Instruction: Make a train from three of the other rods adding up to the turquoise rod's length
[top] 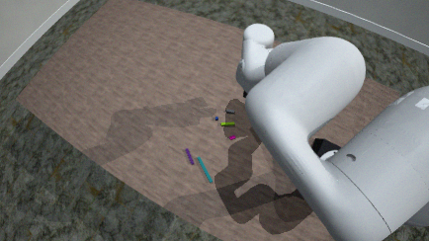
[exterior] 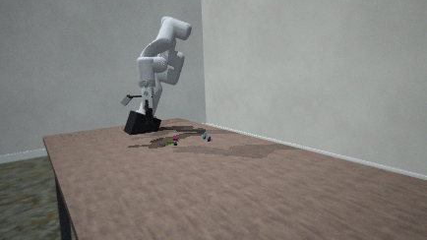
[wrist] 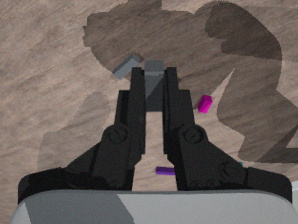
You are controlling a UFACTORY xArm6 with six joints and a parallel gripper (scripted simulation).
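Your tool [wrist: 154, 86] is closed down narrow on the grey rod [wrist: 154, 70], which shows as a small grey block pinched between the fingertips in the wrist view. A second grey shape just left of it is another grey rod lying on the counter [top: 124, 71].

Take the lime rod [top: 227, 123] as your landmark. The blue rod [top: 216, 119] lies just beside its left end. The magenta rod [top: 232, 137] lies near it on the side toward the arm's base. The other grey rod sits just above the lime rod in the top view, at the edge of the arm. The purple rod [top: 189, 156] and the turquoise rod [top: 205, 169] lie side by side, well apart from the lime rod, toward the counter's near edge.

You need three rods that sum to ten; grey, lime and magenta would do it, which fits the rod now held. As I read it, no train is laid yet: none of the rods meet end to end in a line. You are in the first placement, so lining up all three and releasing remain.
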